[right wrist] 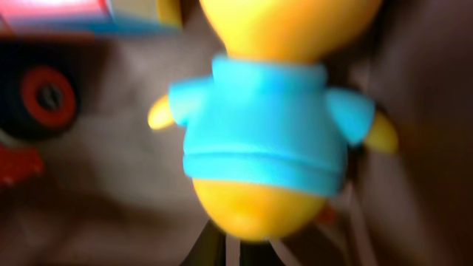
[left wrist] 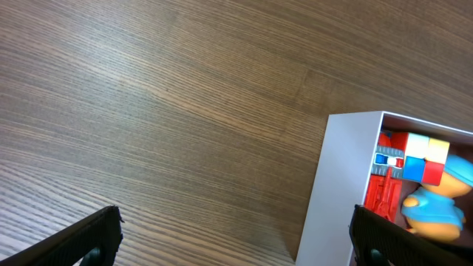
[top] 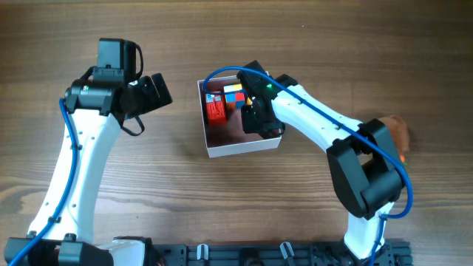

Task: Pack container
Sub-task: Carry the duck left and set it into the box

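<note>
The square, shallow white thin-walled container [top: 244,148], dusty-pink inside, sits mid-table on grained wood [top: 310,44]. It holds a smooth yellow figure in a blue shirt [right wrist: 270,125], a red plastic toy [top: 216,109] and a multicoloured block cube [top: 234,93]. The left gripper [left wrist: 233,240] gapes wide beside the container. The right gripper [top: 253,120] reaches inside it, and I can't tell its grip.

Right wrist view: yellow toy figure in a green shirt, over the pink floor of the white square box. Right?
No: in the right wrist view the yellow toy figure wears a blue shirt, not green, over the pink floor of the white square box.
</note>
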Controlling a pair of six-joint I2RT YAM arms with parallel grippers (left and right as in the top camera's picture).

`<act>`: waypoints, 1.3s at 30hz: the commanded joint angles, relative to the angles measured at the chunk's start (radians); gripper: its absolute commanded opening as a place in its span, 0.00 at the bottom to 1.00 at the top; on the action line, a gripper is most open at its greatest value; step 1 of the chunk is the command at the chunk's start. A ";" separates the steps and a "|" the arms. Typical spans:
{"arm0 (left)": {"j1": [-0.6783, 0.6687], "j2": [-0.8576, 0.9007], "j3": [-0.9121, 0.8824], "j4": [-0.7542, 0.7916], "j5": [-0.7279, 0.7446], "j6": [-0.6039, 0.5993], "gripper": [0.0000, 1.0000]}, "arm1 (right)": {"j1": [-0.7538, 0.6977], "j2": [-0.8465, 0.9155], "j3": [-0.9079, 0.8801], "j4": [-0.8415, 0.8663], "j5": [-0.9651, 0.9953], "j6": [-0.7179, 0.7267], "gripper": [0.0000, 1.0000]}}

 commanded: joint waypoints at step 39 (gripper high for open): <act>0.004 0.007 0.005 0.003 0.014 -0.009 1.00 | -0.002 -0.327 0.143 -0.168 0.176 -0.002 0.09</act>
